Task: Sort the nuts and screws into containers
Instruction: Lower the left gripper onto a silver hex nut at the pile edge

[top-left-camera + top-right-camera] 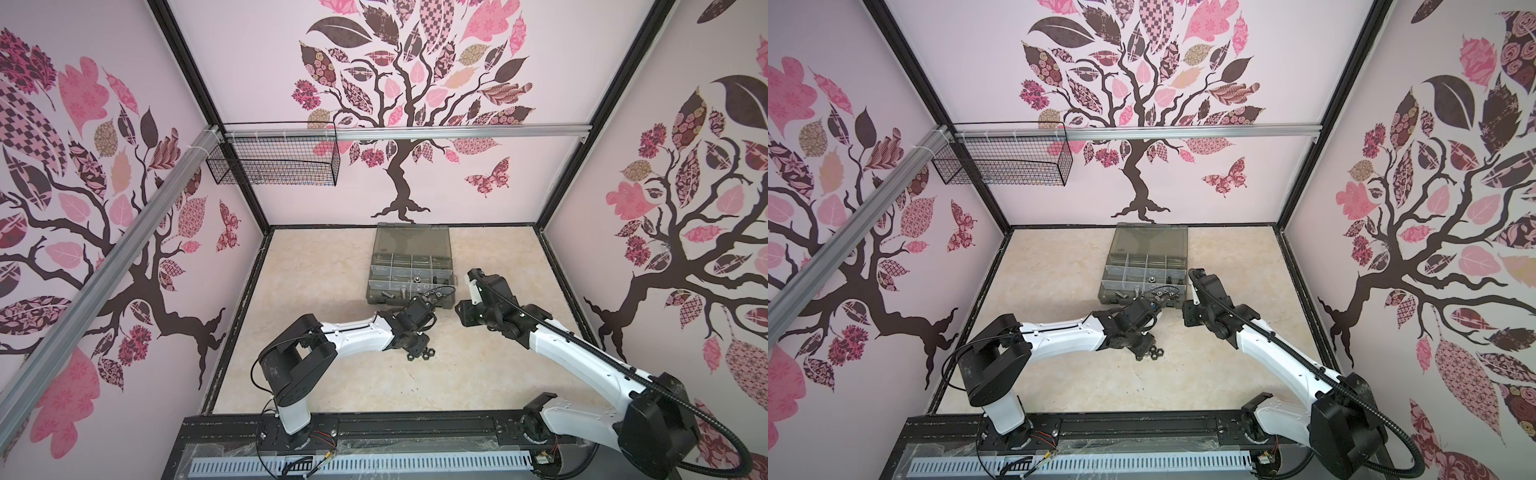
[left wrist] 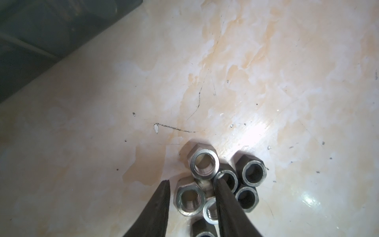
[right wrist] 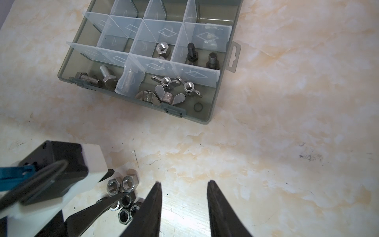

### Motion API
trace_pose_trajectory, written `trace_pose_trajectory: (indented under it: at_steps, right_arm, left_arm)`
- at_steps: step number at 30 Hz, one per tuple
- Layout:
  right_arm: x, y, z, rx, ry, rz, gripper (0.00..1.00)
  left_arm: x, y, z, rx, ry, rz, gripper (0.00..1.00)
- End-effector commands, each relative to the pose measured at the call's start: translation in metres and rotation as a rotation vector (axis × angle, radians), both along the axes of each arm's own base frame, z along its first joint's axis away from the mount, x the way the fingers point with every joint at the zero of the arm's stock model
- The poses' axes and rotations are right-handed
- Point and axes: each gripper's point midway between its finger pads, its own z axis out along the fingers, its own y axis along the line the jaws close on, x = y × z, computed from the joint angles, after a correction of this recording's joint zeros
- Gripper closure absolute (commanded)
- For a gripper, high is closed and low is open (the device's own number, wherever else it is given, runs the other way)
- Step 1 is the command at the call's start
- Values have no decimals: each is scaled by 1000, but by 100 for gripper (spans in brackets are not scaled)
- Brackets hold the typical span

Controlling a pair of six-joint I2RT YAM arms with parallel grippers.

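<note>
Item, loose: small hex nuts [image 2: 222, 184], some bright silver steel and some dull black, at least seven. They lay bunched and touching on the cream marble-patterned tabletop [image 1: 332, 374], in front of the case and apart from it. My left gripper [image 2: 192, 179] stood over the bunch with its black tapered fingers [image 2: 155, 209] partly spread. One silver nut sat between them and one tip lay over a black nut. I saw no firm pinch, so I entered it as holding nothing. My right gripper [image 3: 184, 182] hung just beside the bunch, likewise partly spread and empty, over bare table. Item, stowed: the dark grey-green plastic organizer case [image 3: 208, 117] with pale translucent compartments [image 3: 164, 32]. In it lay silver hex-head bolts [image 3: 90, 79] in a front corner cell and silver wing nuts [image 3: 168, 90] in the next cell along the front wall. One silver hex nut [image 3: 162, 48] lay a row behind, and two black bolts [image 3: 192, 52] in the cell beside it. No loose bolts showed on the table. Progress, as I judged it: well over half done, with only the hex-nut bunch left to place. Room: my two grippers were close together, the tightest spot. The table lay open to my right and toward my bases, and its black frame edge [image 1: 235, 328] was well apart. The black wire mesh basket [image 1: 274, 164] hung high at the back left, out of the way.
</note>
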Motion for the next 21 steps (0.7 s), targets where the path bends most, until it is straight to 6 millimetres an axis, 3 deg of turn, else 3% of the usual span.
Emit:
trace_pose_trajectory:
  at_steps: [1, 12, 21]
  right_arm:
    - [-4, -5, 3, -10, -1, -13, 60]
    - [-3, -6, 1, -12, 2, -12, 60]
    - [-3, -4, 1, -12, 1, -5, 60]
  left_arm:
    - [3, -2, -2, 25, -13, -11, 60]
    - [-4, 26, -15, 103, -16, 33, 61]
    - [-6, 51, -12, 125, -40, 73, 61]
